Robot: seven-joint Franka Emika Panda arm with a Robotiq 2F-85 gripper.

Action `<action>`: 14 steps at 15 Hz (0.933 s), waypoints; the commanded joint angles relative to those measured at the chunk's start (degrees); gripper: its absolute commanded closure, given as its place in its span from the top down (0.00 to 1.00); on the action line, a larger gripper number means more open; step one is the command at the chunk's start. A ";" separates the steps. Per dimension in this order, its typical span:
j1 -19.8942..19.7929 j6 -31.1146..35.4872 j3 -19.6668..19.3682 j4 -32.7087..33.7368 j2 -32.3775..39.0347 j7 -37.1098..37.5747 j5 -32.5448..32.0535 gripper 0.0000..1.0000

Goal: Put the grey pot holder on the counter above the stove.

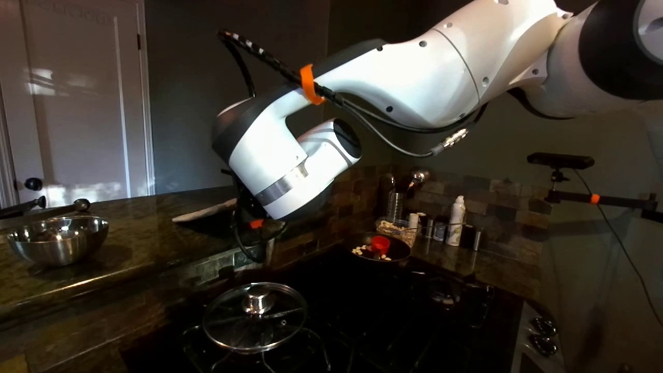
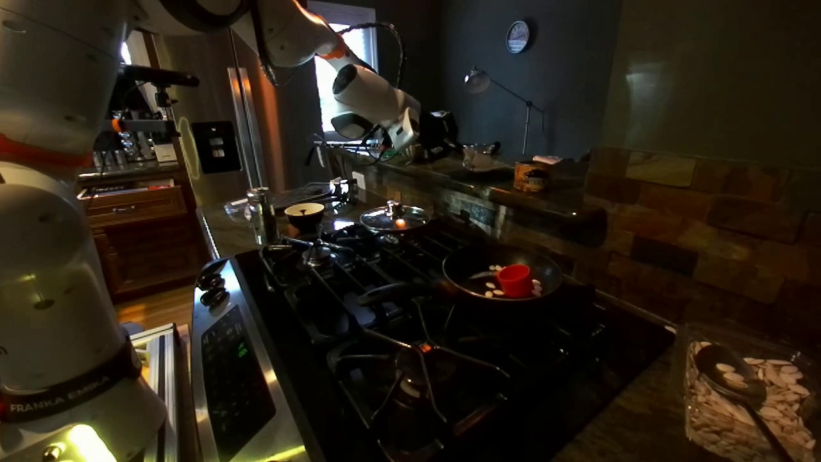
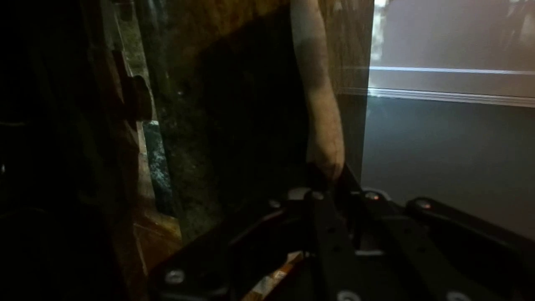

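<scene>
The grey pot holder [image 1: 204, 211] is a pale, floppy pad reaching left from my gripper over the counter [image 1: 140, 230], with a dark shadow under it. In the wrist view the pot holder [image 3: 322, 108] shows nearly edge-on, its near end between my fingertips. My gripper [image 3: 334, 186] is shut on that end. In an exterior view the gripper [image 1: 251, 204] is mostly hidden behind the wrist. In an exterior view the gripper [image 2: 446, 135] is above the counter [image 2: 571, 199], and the pad cannot be made out. The stove [image 2: 532, 398] lies below the counter's tiled front.
A steel bowl [image 1: 59, 241] stands on the counter. A tin [image 2: 531, 176] stands near the counter's edge, with a pale item [image 2: 545, 159] behind it. A glass lid [image 1: 254, 318] and a pan [image 2: 462, 282] with a red cup [image 2: 515, 280] are on the stove.
</scene>
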 commanded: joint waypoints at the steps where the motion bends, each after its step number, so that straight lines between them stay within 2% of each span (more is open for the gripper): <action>1: -1.79 -0.99 0.35 5.04 4.19 -0.90 1.12 0.03; 6: -0.63 -1.71 -1.04 7.46 5.98 -2.79 4.81 0.03; 7: -0.41 -2.21 -0.87 7.12 5.60 -3.67 5.51 0.36; 8: -0.16 -2.55 -0.71 6.73 5.06 -4.43 6.11 0.36; 11: 0.96 -1.67 -0.24 4.85 2.33 -8.25 9.78 0.56; 14: 1.88 0.66 0.50 1.98 -1.86 -16.33 17.43 0.79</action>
